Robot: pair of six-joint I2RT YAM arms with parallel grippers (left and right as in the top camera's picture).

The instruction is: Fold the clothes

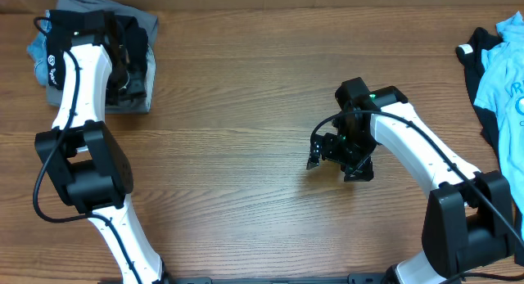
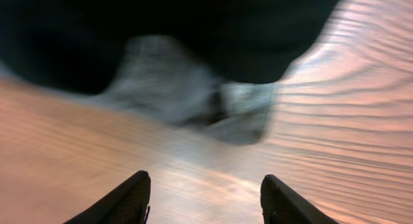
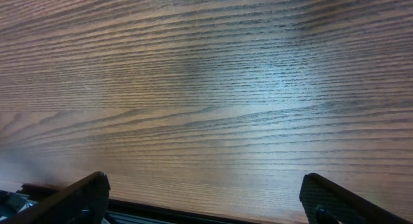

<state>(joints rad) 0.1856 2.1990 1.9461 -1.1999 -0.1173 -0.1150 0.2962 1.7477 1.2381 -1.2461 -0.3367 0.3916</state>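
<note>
Left tool (image 2: 203,179) over blurred clothes (image 2: 193,30)

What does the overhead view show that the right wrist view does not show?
Only the overhead view: both arms, the left pincer above a grey pile of clothes at the left, and a light blue shirt with a black garment at the right edge. Only the right wrist view: the wood grain close up, with nothing between the fingers. Both: the right pincer, open, and the wooden table.
</note>
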